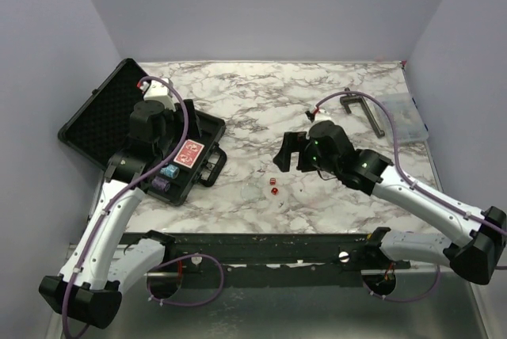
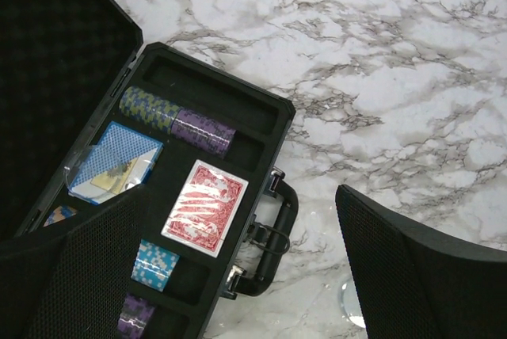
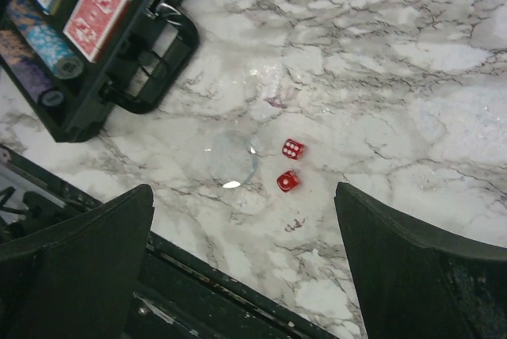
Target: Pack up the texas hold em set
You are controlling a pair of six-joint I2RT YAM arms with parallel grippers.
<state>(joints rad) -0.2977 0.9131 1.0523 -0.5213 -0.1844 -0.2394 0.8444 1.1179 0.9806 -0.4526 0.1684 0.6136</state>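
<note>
Two red dice [image 1: 275, 191], yet to be packed, lie on the bench [image 1: 261, 101] in the top view, apart from the open case [image 1: 99, 121] at left. Left wrist view: decks [image 2: 204, 207] and chip stacks [image 2: 178, 121] sit in slots under wide, empty left jaws. Right wrist view: wide, empty right jaws hang over the dice.

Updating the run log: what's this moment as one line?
case: open, red deck and chips inside | dice: two, red, on table outside case | left gripper: open over case | right gripper: open near dice
</note>
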